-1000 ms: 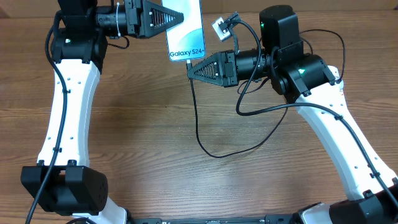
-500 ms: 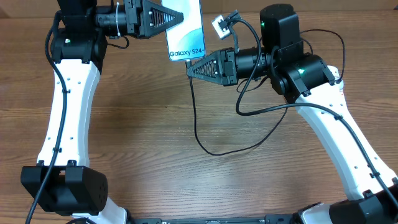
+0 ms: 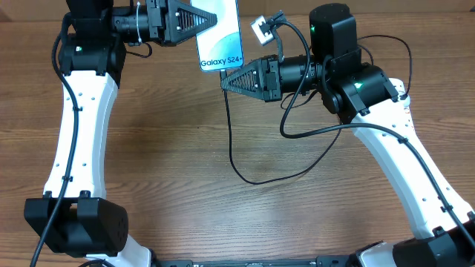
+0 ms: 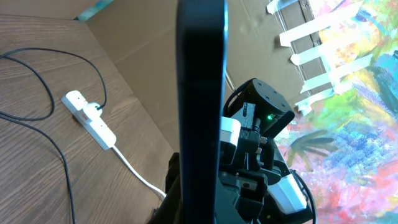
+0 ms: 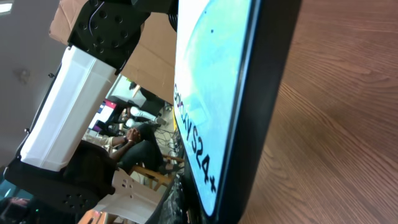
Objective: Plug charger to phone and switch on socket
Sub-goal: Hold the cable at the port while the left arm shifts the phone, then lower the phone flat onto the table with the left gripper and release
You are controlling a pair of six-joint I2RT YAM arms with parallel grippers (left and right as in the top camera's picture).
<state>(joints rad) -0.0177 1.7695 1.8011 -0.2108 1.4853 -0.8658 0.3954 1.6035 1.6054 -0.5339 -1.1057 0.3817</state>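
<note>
**Grained wood, glossy glass, matt black plastic**
The brown wooden bench (image 3: 163,200) shows fine straight grain under a low satin sheen. The slim smartphone (image 3: 228,33) has a glossy light blue-teal glass screen and a smooth dark frame. The long thin black charger cable (image 3: 228,126) looks matt and rubbery. The white oblong power strip (image 4: 91,121) is smooth plastic. Both arms wear smooth, slightly glossy white plastic shells (image 3: 74,133) with matt black joints. The left end effector (image 3: 217,18) and right end effector (image 3: 224,83) are black ribbed plastic.
</note>
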